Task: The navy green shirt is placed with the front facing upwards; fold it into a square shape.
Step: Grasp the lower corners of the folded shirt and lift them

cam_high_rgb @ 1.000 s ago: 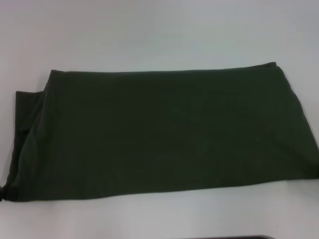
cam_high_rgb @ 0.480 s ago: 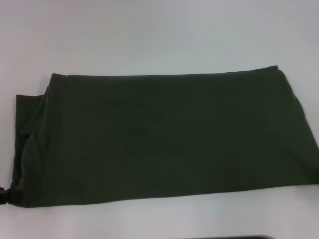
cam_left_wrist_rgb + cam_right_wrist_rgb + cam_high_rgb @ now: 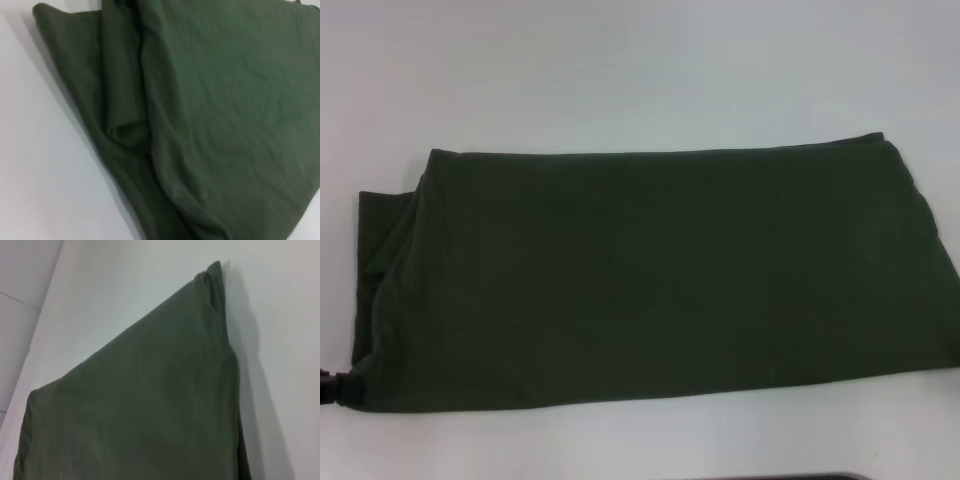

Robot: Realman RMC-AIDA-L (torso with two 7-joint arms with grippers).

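a plain white table (image 3: 620, 70) fills the frame, evenly lit, with a dark strip at the bottom edge.

No text, label, brand, number or sign can be read. Only plain fabric is shown by the folded dark olive-green cotton shirt (image 3: 650, 275), and the white table surface (image 3: 620, 70) is unmarked.

Head camera looks forward and down from above, taking in nearly the whole dark olive-green shirt (image 3: 650, 275) on the white table (image 3: 640, 70). Left wrist camera sits close over the shirt's (image 3: 210, 115) bunched layered end; right wrist camera looks low along its (image 3: 140, 415) opposite end. All three share shirt and table.
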